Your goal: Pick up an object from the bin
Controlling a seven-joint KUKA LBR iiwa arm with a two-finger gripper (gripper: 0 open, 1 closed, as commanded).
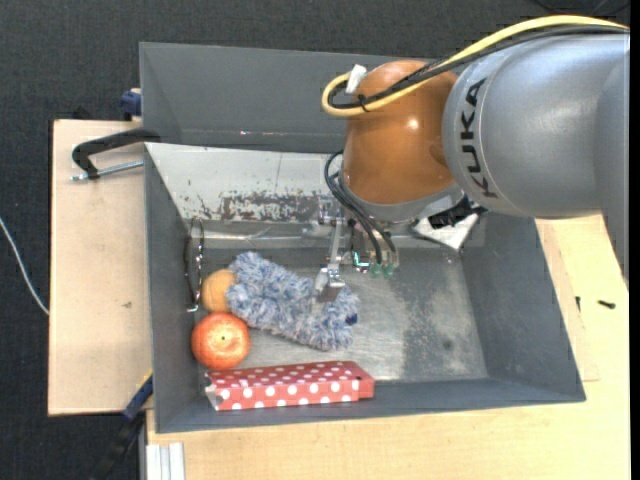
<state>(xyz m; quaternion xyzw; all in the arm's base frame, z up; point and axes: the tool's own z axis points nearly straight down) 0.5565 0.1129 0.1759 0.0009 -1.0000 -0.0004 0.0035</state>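
Lying on the bin floor left of centre is a blue-grey woolly cloth [285,306], bunched and crumpled, and running from upper left to lower right. It rests on the floor along its whole visible length. The hand [333,274] stands directly over the right-hand part of the cloth, and its lower end meets the wool near the upper edge of the bundle. Whether the hand is apart, together or clamped on the wool cannot be told, as its tip blends with the fabric.

Adjacent items, noted in order outward:
- A small orange fruit [217,290] sits against the left end of the cloth.
- A red apple [221,341] sits just below the orange fruit, beside the lower left edge of the cloth.
- A long red box with white dots [290,385] lies flat along the front wall, just below the apple and the cloth.
- A thin metal wire piece [193,263] stands along the left wall, beside the orange fruit.
- A crumpled white item [447,230] lies at the back right, well apart from the cloth and partly covered by the arm.

The right half of the grey metal bin [440,323] shows bare, scuffed floor. Above the hand sits the rounded orange cover [395,143] on the wrist, with a yellow cable [520,34] looping over it. The grey arm [550,128] enters from the right.
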